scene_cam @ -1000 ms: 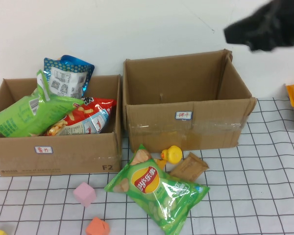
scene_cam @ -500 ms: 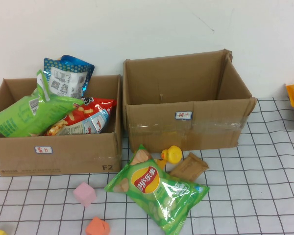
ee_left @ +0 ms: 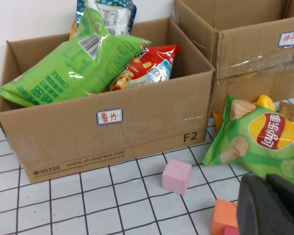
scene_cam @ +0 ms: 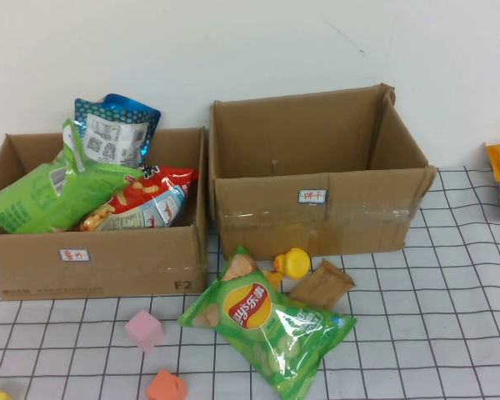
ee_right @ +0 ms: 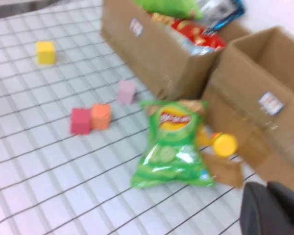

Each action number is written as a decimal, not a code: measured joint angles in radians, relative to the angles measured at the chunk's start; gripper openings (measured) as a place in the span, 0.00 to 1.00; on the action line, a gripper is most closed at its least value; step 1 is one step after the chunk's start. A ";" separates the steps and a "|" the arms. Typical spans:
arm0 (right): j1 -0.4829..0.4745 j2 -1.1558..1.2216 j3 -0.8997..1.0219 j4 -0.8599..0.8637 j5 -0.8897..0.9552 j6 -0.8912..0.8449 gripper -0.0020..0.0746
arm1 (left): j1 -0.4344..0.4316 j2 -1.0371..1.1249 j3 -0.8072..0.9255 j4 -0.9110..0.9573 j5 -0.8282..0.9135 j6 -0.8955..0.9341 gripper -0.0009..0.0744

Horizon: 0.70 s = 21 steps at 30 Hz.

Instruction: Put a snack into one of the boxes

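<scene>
We log, relative to the empty right box (scene_cam: 317,179): the left box (scene_cam: 100,250) of snacks beside it; the green chip bag (scene_cam: 267,321) before it on the tabletop (scene_cam: 433,333). Left gripper (ee_left: 272,208) and right gripper (ee_right: 274,210): fingers' state, closed and empty.
</scene>
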 joint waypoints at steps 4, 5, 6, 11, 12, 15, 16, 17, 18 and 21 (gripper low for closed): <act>0.000 -0.119 0.077 -0.005 -0.076 0.006 0.02 | 0.000 0.000 0.000 0.000 0.000 0.000 0.01; 0.000 -0.155 0.101 -0.006 -0.103 0.007 0.03 | 0.000 0.000 0.000 0.000 0.000 0.000 0.01; 0.000 -0.177 0.126 -0.008 -0.121 0.010 0.03 | 0.000 0.000 0.000 0.000 0.000 0.000 0.01; 0.000 -0.292 0.246 -0.017 -0.239 0.011 0.02 | 0.000 0.000 0.000 0.000 0.000 0.000 0.01; 0.000 -0.311 0.273 -0.019 -0.263 0.011 0.03 | 0.000 0.000 0.000 0.000 0.000 0.000 0.01; 0.000 -0.341 0.379 -0.023 -0.385 0.038 0.02 | 0.000 0.000 0.000 0.000 0.000 0.000 0.01; -0.004 -0.343 0.421 -0.055 -0.444 0.066 0.02 | 0.000 0.000 0.000 0.000 0.000 0.000 0.01; -0.011 -0.343 0.462 -0.096 -0.498 0.111 0.03 | 0.000 0.000 0.000 0.000 0.000 0.000 0.01; -0.021 -0.343 0.491 -0.167 -0.536 0.164 0.03 | 0.000 0.000 0.000 0.000 0.000 0.000 0.01; -0.085 -0.343 0.570 -0.393 -0.595 0.437 0.03 | 0.000 0.000 0.000 0.000 0.000 0.000 0.01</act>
